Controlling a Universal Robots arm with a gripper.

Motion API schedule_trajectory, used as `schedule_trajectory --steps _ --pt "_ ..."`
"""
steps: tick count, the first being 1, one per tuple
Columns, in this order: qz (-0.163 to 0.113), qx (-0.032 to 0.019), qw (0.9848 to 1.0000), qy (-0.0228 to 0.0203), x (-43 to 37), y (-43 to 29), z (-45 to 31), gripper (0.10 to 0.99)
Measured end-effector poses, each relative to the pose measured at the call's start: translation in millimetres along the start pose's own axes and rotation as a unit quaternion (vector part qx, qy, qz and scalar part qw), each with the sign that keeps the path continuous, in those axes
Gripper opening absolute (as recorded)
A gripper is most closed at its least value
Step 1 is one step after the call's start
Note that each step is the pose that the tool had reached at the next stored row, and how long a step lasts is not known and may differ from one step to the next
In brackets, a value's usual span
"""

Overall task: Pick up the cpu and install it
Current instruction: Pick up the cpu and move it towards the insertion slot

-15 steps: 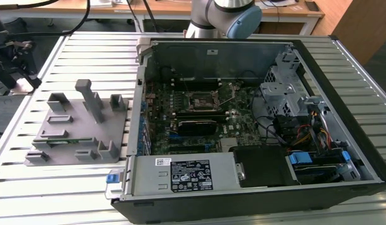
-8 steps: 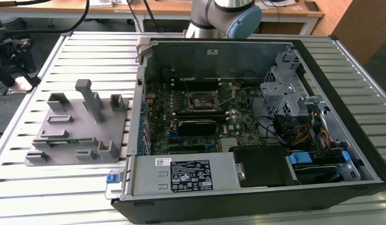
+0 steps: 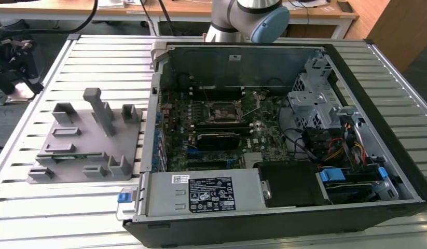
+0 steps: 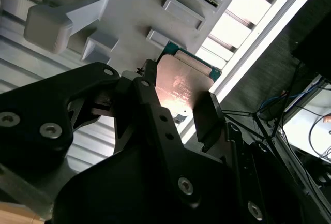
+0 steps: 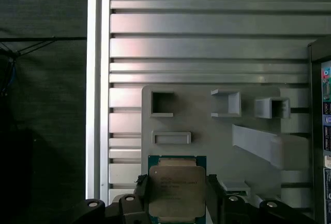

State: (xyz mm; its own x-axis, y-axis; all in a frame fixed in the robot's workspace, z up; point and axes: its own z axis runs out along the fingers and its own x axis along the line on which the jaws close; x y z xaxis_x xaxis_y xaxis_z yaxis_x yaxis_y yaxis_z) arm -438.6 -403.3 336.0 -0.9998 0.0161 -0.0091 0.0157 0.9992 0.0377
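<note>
In both wrist views the cpu (image 5: 177, 188) (image 4: 183, 79) shows its silvery metal top and green rim. It sits between my gripper's (image 5: 177, 199) (image 4: 178, 102) two black fingers (image 5: 141, 190) (image 4: 207, 115), which press on its opposite edges. It hangs high up, to the left of the grey fixture block (image 5: 207, 141) (image 4: 129, 12). In the exterior view the fixture block (image 3: 88, 150) lies on the slatted table at the left. The black-framed socket (image 3: 223, 111) sits in the middle of the motherboard inside the open computer case (image 3: 379, 176).
Upright posts (image 3: 95, 106) rise from the fixture block, and a green memory stick (image 3: 68, 154) lies in it. The case's wall (image 3: 152, 129) stands between block and motherboard. Cables and a drive cage (image 3: 317, 104) crowd the case's right side. The table edge (image 5: 94, 89) is close by.
</note>
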Motion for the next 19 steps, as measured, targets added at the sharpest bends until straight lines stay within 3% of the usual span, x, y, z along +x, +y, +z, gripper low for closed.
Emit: schedule_trajectory --steps 19 --pt "0.000 0.0003 1.0000 0.0000 -0.1 1.0 -14.5 0.525"
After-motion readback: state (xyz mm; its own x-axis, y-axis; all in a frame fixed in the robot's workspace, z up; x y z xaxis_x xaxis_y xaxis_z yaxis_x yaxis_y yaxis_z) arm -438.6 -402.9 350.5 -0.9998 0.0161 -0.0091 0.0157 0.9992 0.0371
